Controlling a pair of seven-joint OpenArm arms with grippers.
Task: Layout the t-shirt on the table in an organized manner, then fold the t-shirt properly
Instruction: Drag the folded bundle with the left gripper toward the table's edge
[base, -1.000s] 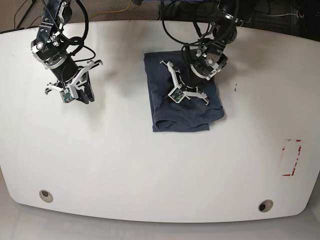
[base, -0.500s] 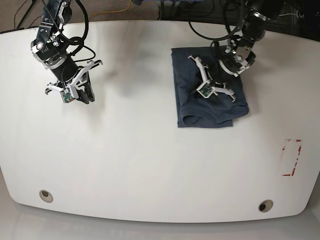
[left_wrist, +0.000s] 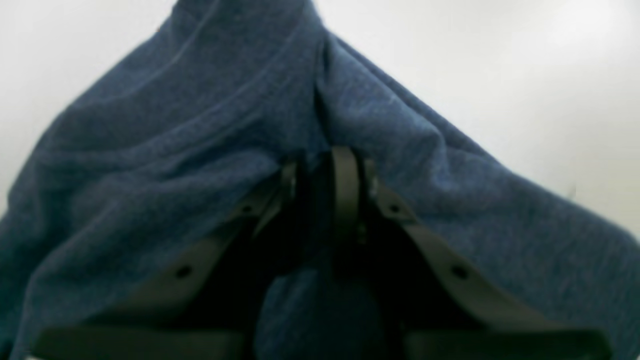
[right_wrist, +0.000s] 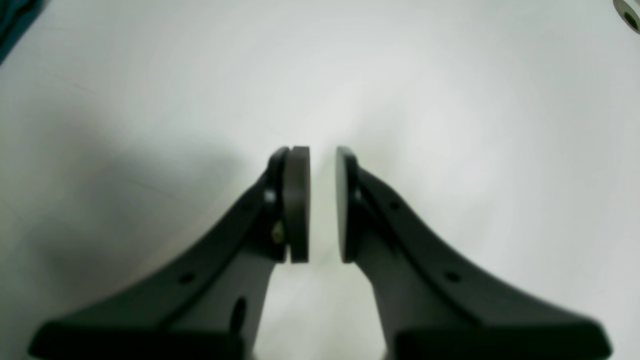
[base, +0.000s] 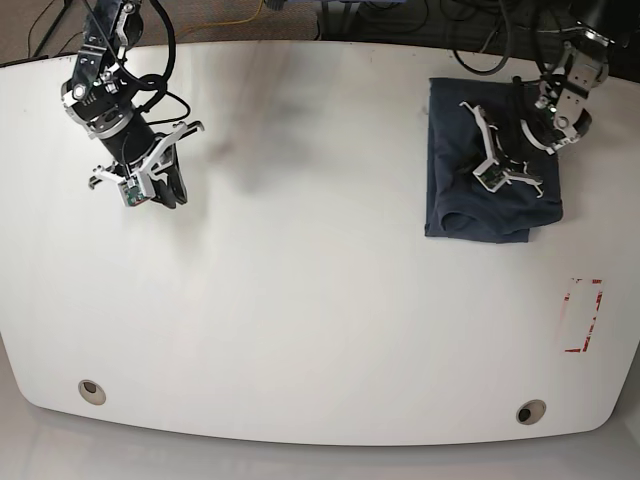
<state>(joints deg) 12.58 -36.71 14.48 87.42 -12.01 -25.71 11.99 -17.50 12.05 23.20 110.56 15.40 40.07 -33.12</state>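
Surface: large glossy white tabletop (base: 300, 330) with rounded edges, taking up nearly the whole base view. Small dark scuffs show on its right part.

Far left, upper part: the right arm's black-and-white gripper (base: 150, 185), poised over bare white surface and well apart from the cloth. In the right wrist view its dark fingers (right_wrist: 295, 205) stand close together with a narrow strip of white surface showing between the pads; nothing is held.

Near edge, left: round grey grommet hole (base: 91, 391).

Beyond the far edge: dark floor with black cables and one yellow cable (base: 240, 20); little else of the room can be made out.

Right, upper part: dark navy heathered short-sleeved cotton t-shirt (base: 450, 150), folded into a compact upright rectangle, its near end a rounded, thicker fold. It is held raised by the left arm's gripper and is being carried to the right, close to the far right corner.

On the t-shirt's right half: the left arm's black-and-white gripper (base: 497, 168). In the left wrist view its fingers (left_wrist: 345, 195) are pinched together on a raised ridge of blue fabric, which drapes away on both sides.

Near edge, right: second round grey grommet hole (base: 529, 411).

Far right: red-taped rectangle mark (base: 583, 315), between the t-shirt and the near edge, apart from both.
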